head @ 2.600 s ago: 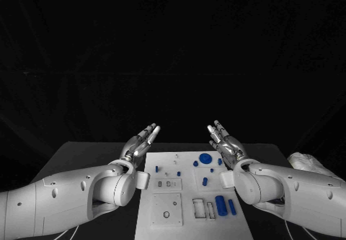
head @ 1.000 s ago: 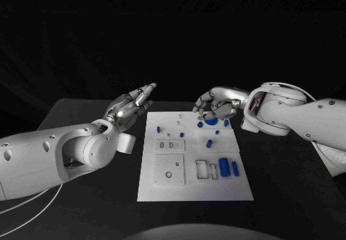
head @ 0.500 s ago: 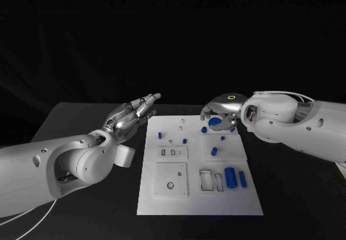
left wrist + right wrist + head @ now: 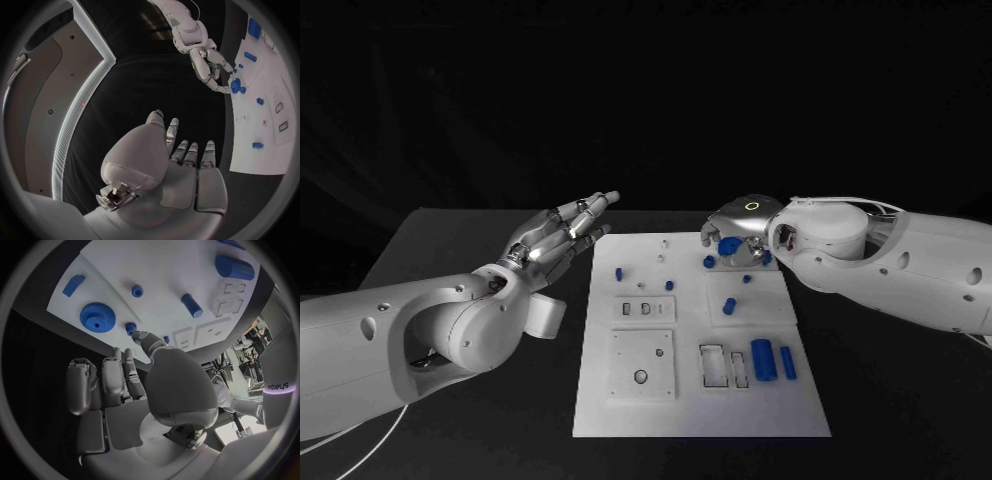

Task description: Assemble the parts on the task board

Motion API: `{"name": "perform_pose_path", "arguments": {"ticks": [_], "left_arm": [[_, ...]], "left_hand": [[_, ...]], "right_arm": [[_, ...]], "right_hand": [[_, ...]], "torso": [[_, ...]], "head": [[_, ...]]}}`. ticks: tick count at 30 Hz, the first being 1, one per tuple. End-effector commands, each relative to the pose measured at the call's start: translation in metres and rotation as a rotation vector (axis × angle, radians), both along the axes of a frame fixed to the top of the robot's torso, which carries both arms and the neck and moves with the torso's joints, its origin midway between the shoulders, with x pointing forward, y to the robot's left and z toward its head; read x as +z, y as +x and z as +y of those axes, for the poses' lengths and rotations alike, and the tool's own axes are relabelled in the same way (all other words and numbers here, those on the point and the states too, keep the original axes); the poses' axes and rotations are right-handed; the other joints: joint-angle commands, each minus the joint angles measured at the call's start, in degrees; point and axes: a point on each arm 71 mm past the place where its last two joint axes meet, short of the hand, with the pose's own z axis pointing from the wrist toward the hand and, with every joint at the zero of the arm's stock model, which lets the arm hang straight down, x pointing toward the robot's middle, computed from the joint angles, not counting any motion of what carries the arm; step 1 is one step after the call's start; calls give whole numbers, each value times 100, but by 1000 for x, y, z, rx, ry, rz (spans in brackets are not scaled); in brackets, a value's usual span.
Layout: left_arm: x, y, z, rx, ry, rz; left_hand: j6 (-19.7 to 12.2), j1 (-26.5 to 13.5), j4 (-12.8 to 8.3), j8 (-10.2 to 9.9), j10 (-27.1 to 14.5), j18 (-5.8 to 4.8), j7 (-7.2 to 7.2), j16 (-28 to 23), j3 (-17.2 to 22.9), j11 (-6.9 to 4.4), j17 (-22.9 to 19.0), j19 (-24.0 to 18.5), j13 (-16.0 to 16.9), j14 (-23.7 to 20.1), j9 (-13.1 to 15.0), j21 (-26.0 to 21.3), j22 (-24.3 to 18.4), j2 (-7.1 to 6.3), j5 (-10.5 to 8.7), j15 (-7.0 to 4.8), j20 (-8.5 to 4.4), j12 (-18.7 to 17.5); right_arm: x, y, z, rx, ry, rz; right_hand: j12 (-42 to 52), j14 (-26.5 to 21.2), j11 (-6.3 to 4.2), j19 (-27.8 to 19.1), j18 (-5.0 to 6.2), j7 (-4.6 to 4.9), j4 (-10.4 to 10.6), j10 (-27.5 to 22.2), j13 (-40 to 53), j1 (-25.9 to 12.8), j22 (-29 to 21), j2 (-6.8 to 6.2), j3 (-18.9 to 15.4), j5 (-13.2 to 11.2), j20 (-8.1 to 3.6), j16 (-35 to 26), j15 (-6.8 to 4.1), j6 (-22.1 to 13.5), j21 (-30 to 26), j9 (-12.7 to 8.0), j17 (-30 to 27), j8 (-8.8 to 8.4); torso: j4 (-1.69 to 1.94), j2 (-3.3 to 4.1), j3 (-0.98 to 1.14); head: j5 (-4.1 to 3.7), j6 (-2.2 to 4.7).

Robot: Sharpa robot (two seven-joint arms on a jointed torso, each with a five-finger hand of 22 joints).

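The white task board (image 4: 689,400) lies in the middle of the black table. A large blue gear (image 4: 728,247) (image 4: 97,317) lies flat at its far right corner. My right hand (image 4: 737,228) (image 4: 115,390) hovers just over that gear with fingers apart and nothing held; its thumb tip points at a small blue gear (image 4: 131,328). The left wrist view shows the right hand's fingertips (image 4: 220,86) close to the large gear (image 4: 237,87). My left hand (image 4: 564,236) (image 4: 181,170) is raised left of the board, palm inward, fingers straight.
Other blue parts lie on the board: a thick cylinder (image 4: 763,358), a thin one (image 4: 788,362), a short peg (image 4: 730,305) and small studs (image 4: 620,270) (image 4: 669,284). Rectangular slots (image 4: 713,365) and a plate with an oval hole (image 4: 642,367) sit nearer me.
My right arm has swung from beside the board to over its far right corner and sunk towards the large gear. The left hand stays raised and open. The camera has shifted.
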Motion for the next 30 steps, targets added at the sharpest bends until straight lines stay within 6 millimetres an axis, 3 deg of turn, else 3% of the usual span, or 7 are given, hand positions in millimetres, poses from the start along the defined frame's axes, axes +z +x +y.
{"name": "perform_pose_path", "arguments": {"ticks": [1,4,6,11,16,21,30], "left_arm": [[3,-1,-3,-29,-15,-21],[3,-1,-4,-33,-14,-17],[2,0,-4,-36,-12,-14],[2,0,-4,-32,-9,-12],[2,1,-3,-28,-8,-13],[1,2,-3,-29,-6,-11],[0,4,-3,-28,-2,-8]], "left_hand": [[19,70,3,42,230,50,18,12,40,20,-6,-6,51,-17,6,10,1,-12,35,-50,35,86],[18,78,3,46,325,49,34,18,41,37,-4,-5,72,-15,7,10,1,-15,44,-49,38,122],[16,79,3,47,328,49,37,18,40,41,-4,-7,73,-15,6,9,0,-16,45,-49,39,125],[-11,79,5,41,322,47,47,12,37,49,-6,-11,72,-20,4,5,-2,-20,47,-46,41,130],[-16,79,6,40,326,47,47,15,37,49,-5,-10,73,-18,3,7,-2,-20,47,-46,41,132],[-7,80,5,43,332,46,48,13,37,51,-6,-12,74,-20,4,5,-3,-21,53,-47,42,136],[-12,85,3,43,333,45,53,17,37,56,-4,-11,75,-19,4,6,-2,-23,66,-45,44,142]], "right_arm": [[-4,3,1,22,3,-34],[-10,5,2,29,22,-28],[-13,5,3,32,30,-23],[-20,7,6,38,38,-7],[-24,9,7,39,40,7],[-27,11,6,36,44,17],[-34,12,5,22,38,48]], "right_hand": [[36,85,-4,77,-70,-16,85,73,51,-112,268,22,-19,-198,-5,61,-8,81,59,39,87,-21],[57,138,-11,138,-87,-4,122,114,88,-147,343,11,-35,-258,-14,97,-18,132,97,65,165,-44],[61,147,-14,148,-89,6,129,124,96,-154,355,7,-38,-267,-16,103,-20,136,103,69,177,-55],[48,154,-43,149,-88,78,138,115,119,-140,362,5,-23,-252,-27,102,-36,135,104,77,175,-113],[-26,95,-105,82,-71,206,100,96,146,-33,312,16,93,97,-73,45,-89,348,64,149,80,-137],[-54,66,-109,55,-64,205,73,123,158,8,297,18,147,261,-87,20,-94,448,46,219,41,-117],[-47,42,-99,38,-61,218,70,179,174,3,287,4,158,287,-88,-2,-90,432,34,252,3,-139]], "torso": [[24,-37,-6],[34,-72,-10],[42,-97,-23],[55,-118,-38],[64,-148,-50],[89,-168,-52],[104,-196,-62]], "head": [[1,-49],[14,-110],[12,-135],[11,-144],[4,-170],[-4,-223],[-22,-288]]}}
